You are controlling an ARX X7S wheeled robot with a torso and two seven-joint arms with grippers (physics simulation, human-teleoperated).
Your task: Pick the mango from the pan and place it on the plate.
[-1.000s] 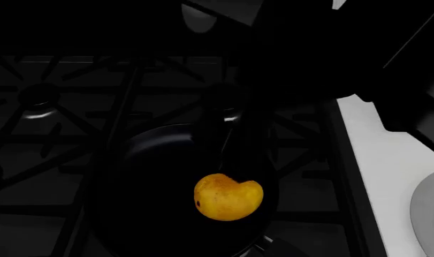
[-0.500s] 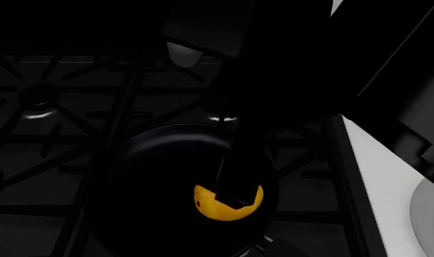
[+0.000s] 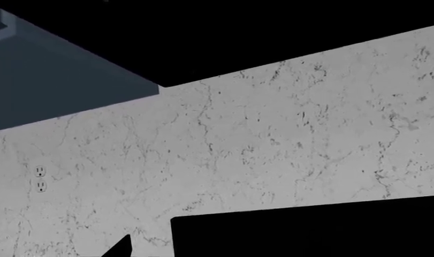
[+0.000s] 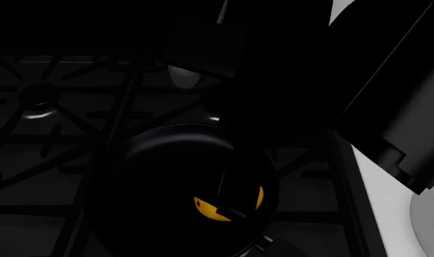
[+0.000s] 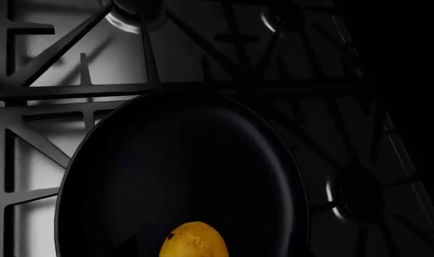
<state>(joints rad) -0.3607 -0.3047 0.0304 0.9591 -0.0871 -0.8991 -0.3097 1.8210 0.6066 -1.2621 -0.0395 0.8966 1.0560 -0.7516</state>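
Observation:
The yellow-orange mango [image 4: 204, 209] lies in the near part of the black pan [image 4: 167, 160] on the stove. My right arm reaches down from the upper right. Its gripper [image 4: 235, 201] hangs right over the fruit, and a dark finger [image 4: 231, 195] hides the mango's middle, leaving only its left side and a sliver on the right showing. In the right wrist view the mango [image 5: 193, 242] shows unobstructed between the jaws, inside the pan [image 5: 181, 160], so the gripper reads as open. A slice of the light-grey plate [image 4: 431, 225] shows at the right edge. The left wrist view holds wall and a cabinet.
The pan sits on black stove grates [image 4: 52, 123] with a burner [image 4: 37, 99] at the far left. A white counter [image 4: 388, 198] runs along the stove's right side and carries the plate. The left wrist view shows a marbled backsplash [image 3: 274, 150] and a blue-grey cabinet [image 3: 52, 85].
My right arm has come down and forward over the pan. The gripper now covers most of the mango, which was fully in sight a second ago. The mango has not moved.

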